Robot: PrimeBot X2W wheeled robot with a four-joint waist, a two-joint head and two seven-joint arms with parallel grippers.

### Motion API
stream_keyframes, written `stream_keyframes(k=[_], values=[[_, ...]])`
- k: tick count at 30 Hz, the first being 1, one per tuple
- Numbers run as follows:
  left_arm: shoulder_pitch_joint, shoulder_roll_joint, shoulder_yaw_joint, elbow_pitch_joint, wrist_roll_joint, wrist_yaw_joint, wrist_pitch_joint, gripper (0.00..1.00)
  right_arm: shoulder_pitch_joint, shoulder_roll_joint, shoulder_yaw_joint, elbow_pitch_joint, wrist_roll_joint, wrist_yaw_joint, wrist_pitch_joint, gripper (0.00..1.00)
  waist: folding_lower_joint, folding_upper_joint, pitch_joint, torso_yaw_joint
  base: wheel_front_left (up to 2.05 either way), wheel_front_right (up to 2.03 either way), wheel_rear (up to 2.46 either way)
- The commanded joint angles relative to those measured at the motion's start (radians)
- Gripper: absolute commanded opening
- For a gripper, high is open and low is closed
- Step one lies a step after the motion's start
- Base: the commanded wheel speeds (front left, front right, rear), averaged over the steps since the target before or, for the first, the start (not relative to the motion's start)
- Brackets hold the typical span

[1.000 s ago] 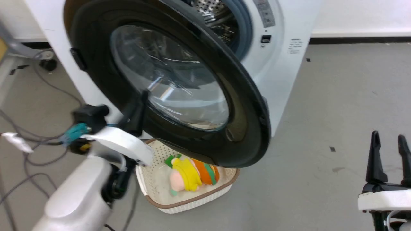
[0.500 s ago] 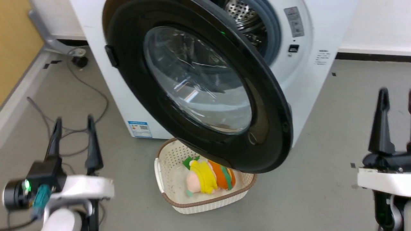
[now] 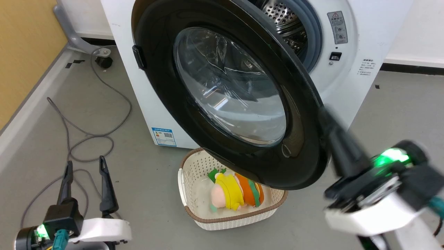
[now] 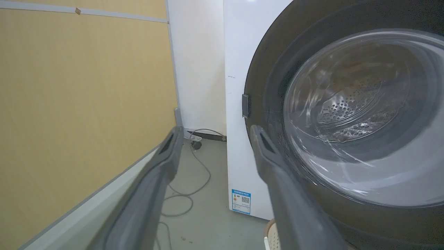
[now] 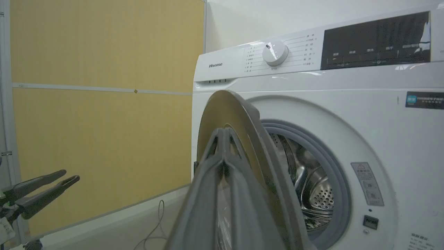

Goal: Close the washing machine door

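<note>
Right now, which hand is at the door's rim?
The right hand, fingers shut together at the free edge of the door. The left hand is low and off to the side, fingers apart, well clear of the door.

Left hand [image 3: 85, 166] low at left, fingers spread and upright, right hand [image 3: 326, 119] raised, blurred, fingers pressed together

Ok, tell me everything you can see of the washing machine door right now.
The washing machine door is a large round disc: a glossy black plastic-looking ring around a bulging clear glass bowl with reflections. It stands open, swung partway out from the washing machine, leaving the steel drum exposed. A small dark block sits on its left rim. Its lower edge hangs over a cream basket. The right gripper, shut, is at its free edge, seemingly touching it.
</note>
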Motion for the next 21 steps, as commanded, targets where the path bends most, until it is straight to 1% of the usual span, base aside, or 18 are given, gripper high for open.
stream_keyframes(k=[1, 3, 5, 7, 10, 15, 21], values=[[0.011, -0.008, 0.005, 0.002, 0.010, -0.012, -0.004, 1.00, -0.013, -0.025, 0.028, 0.017, 0.005, 0.001, -0.004, 0.00, 0.0001, 0.0000, 0.000, 0.001, 0.00, 0.00, 0.00], [0.011, -0.024, 0.011, 0.005, 0.023, -0.029, -0.004, 1.00, -0.016, -0.072, 0.095, 0.056, 0.008, 0.001, -0.004, 0.00, 0.0001, 0.0000, 0.003, 0.001, 0.00, 0.00, 0.00], [0.007, -0.039, 0.018, 0.007, 0.037, -0.046, -0.004, 1.00, -0.018, -0.102, 0.141, 0.098, 0.020, 0.001, -0.004, 0.00, 0.0001, 0.0000, 0.006, 0.001, 0.00, 0.00, 0.00], [0.002, -0.051, 0.023, 0.009, 0.053, -0.059, -0.004, 1.00, -0.021, -0.131, 0.178, 0.146, 0.023, 0.001, -0.004, 0.00, 0.0001, 0.0000, 0.012, 0.001, 0.00, 0.00, 0.00], [-0.007, -0.071, 0.029, 0.013, 0.066, -0.084, -0.004, 1.00, -0.028, -0.157, 0.210, 0.220, 0.033, 0.001, -0.004, 0.00, 0.0001, 0.0000, 0.024, 0.000, 0.00, 0.00, 0.00], [-0.025, -0.105, 0.045, 0.023, 0.082, -0.123, -0.004, 1.00, -0.041, -0.161, 0.195, 0.330, 0.078, 0.001, -0.004, 0.00, 0.0001, 0.0000, 0.053, 0.001, 0.00, 0.00, 0.00], [-0.042, -0.145, 0.062, 0.042, 0.102, -0.159, -0.004, 1.00, -0.073, -0.160, 0.151, 0.433, 0.094, 0.001, -0.004, 0.00, 0.0001, 0.0000, 0.087, 0.003, 0.00, 0.00, 0.00]])
